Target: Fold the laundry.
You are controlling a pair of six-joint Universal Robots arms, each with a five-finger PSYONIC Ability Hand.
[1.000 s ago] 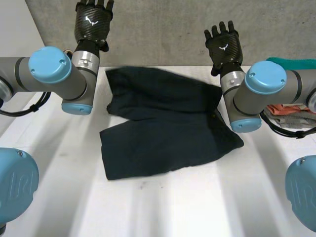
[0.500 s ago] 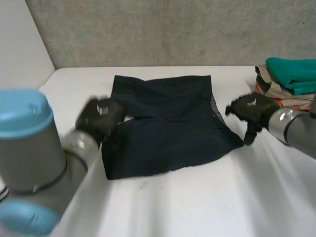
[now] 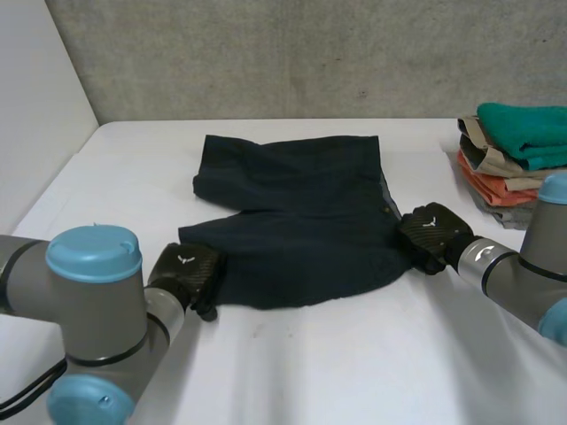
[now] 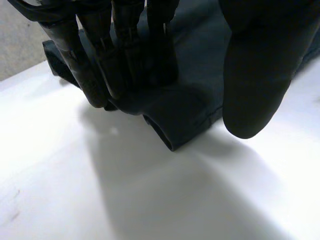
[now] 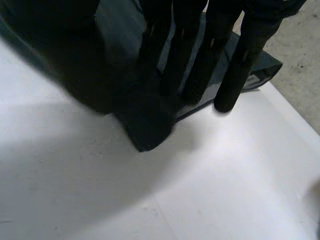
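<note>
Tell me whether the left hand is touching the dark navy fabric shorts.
Touching. In the left wrist view, fingers of the left hand press on a corner of the dark navy shorts.

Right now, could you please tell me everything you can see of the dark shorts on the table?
The dark shorts are navy, in what looks like a woven cloth with a stitched hem. They lie spread almost flat on the white table, with a few soft creases. The left hand rests straight fingers on their near left corner, its thumb clear of the cloth. The right hand is at their near right corner. Nothing else touches them.
</note>
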